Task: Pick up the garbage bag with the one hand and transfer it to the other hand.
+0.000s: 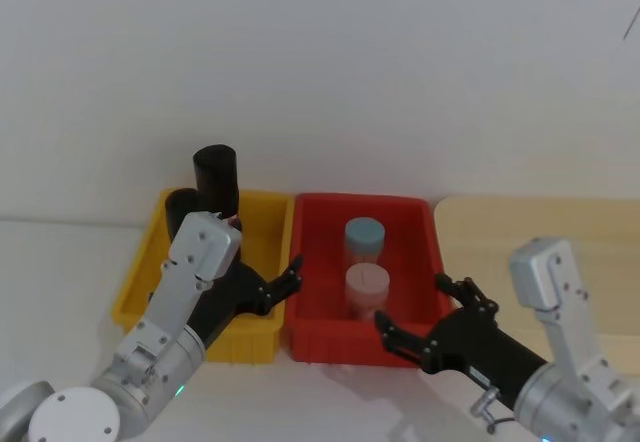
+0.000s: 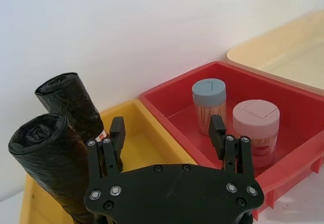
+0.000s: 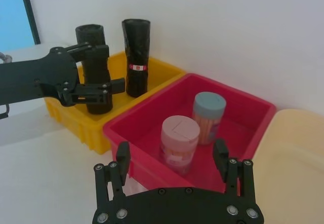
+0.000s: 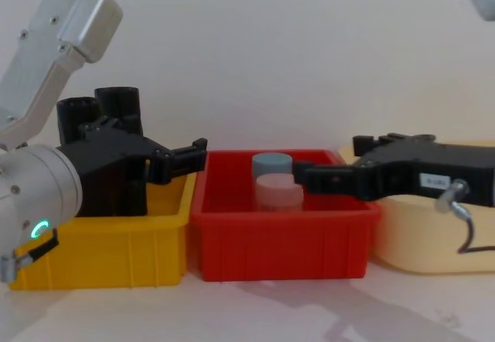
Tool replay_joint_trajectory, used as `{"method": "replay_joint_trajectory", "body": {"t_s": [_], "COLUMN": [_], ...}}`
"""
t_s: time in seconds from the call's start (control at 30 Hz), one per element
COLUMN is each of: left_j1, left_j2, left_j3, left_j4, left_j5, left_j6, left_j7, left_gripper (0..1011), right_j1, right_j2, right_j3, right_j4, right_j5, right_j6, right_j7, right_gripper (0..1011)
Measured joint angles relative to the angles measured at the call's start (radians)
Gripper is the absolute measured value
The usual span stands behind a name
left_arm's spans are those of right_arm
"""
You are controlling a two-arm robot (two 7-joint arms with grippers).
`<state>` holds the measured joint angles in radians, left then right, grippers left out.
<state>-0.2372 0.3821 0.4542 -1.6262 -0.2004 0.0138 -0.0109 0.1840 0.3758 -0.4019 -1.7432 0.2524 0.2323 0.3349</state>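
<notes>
Head view: the left pincer (image 1: pixel 285 277) is spread wide and empty over the yellow bin (image 1: pixel 250 340). The right pincer (image 1: pixel 410 300), equally wide and empty, hangs over the red bin (image 1: pixel 330 342).

Left wrist view: the garbage bag (image 2: pixel 45 158) stands upright just outside the left pincer, with the stickered roll (image 2: pixel 71 100) behind it.

Chest view: the garbage bag (image 4: pixel 76 111) rises behind the left pincer.
</notes>
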Motion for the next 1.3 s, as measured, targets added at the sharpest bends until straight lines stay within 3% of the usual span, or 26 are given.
{"method": "replay_joint_trajectory", "body": {"t_s": [0.67,1.3], "left_j1": [0.0,0.0], "left_j2": [0.0,0.0], "left_j3": [0.0,0.0], "left_j4": [0.0,0.0], "left_j5": [0.0,0.0], "left_j6": [0.0,0.0], "left_j7": [0.0,0.0], "left_gripper": [1001,1001], "right_j1": [0.161,0.272], "right_j2": [-0.087,-0.137], "right_j3": [-0.078,-0.126], "right_j4": [0.161,0.319], "right_j5": [-0.081,-0.166], "right_j6": [0.086,0.099], "right_j7": [-0.009,-0.028], "right_gripper": [1004,1004]}}
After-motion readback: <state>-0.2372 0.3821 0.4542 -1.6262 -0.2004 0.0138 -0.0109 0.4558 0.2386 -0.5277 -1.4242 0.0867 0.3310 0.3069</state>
